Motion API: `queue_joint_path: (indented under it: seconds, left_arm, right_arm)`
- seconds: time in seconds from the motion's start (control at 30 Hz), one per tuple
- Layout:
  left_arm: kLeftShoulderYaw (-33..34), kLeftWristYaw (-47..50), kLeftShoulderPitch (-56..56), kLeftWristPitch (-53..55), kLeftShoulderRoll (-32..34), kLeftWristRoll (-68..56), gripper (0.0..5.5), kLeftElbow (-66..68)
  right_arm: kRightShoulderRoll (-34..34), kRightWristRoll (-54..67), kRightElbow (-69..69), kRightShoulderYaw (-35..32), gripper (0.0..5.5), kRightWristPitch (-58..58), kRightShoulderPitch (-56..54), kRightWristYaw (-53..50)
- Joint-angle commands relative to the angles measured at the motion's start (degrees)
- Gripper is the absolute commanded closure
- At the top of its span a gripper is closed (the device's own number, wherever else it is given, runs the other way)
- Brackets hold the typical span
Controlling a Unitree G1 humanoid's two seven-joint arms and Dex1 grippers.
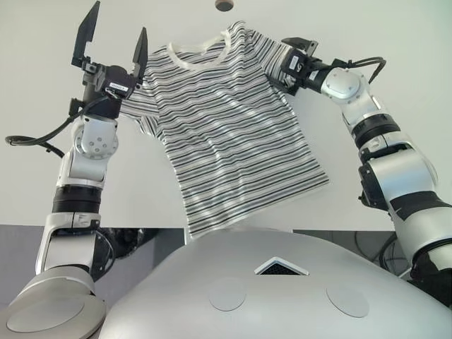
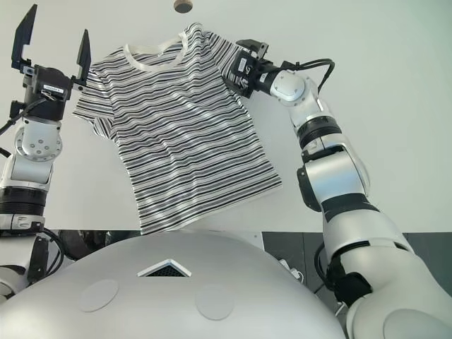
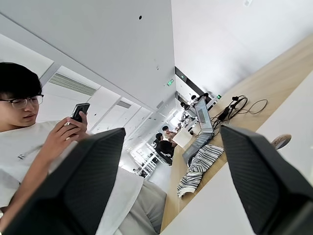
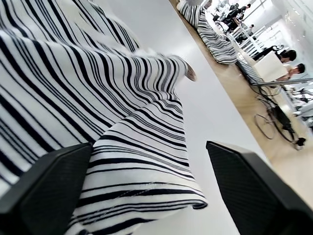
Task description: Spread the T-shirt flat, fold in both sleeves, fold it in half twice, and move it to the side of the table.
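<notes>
Both claws spread wide, empty: L gripper (image 1: 119, 25) raised beside L sleeve (image 1: 145, 106), R gripper (image 4: 149, 188) straddling R sleeve (image 1: 272, 60). T-shirt (image 1: 226, 134) approx flat; straightening next, needs R pinch.

left gripper (image 1: 116, 44) raised, spread wide | right gripper (image 4: 146, 152) forward, spread wide

t-shirt sleeve (image 1: 265, 53) behind right end effector (image 4: 149, 147)

Your T-shirt (image 1: 233, 141) is soft knit cloth, matt and lightly rippled; the tabletop (image 1: 409, 28) under it is smooth and matt. The fingers (image 3: 93, 181) of your left gripper (image 1: 111, 44) look like black matt plastic with a fine grainy surface, and so do those of your right gripper (image 4: 146, 196)
</notes>
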Motion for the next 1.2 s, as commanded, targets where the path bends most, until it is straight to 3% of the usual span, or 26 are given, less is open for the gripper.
queue_joint_path:
  seconds: [0.03,0.27,0.43,0.67,0.87,1.03,1.2]
  left_arm:
    - [0.37,-2.13,0.66,1.24,-1.0,0.94,1.94,-0.64]
    - [0.2,-3.82,0.16,3.59,-0.57,3.96,1.94,2.36]
    - [-7.2,-6.5,2.46,5.71,-1.34,14.27,1.94,2.26]
    - [-16.76,-14.19,5.31,7.31,-4.91,17.84,1.94,-10.73]
    - [-17.16,-29.06,12.08,13.23,-0.86,-2.23,1.94,-28.02]
    - [-18.95,-34.16,16.95,11.68,5.5,6.11,1.94,-27.26]
    - [-19.41,-39.71,20.64,12.19,11.21,8.88,1.94,-27.93]
  right_arm:
    - [-0.56,-5.12,5.3,2.24,1.15,0.85,-0.79,-1.98]
    - [-6.81,-6.93,8.54,1.89,1.15,1.97,2.49,-4.19]
    - [-11.52,-6.08,8.64,0.22,1.15,1.49,7.15,-5.0]
    - [-12.39,-3.74,2.49,-1.66,1.15,-2.55,10.81,-3.3]
    - [-16.31,2.25,-10.11,-7.11,1.15,-4.34,14.65,-2.65]
    - [-19.35,12.53,-32.36,-16.3,1.15,-0.15,20.79,0.54]
    - [-21.59,15.78,-49.88,-20.47,1.15,6.41,26.9,2.83]
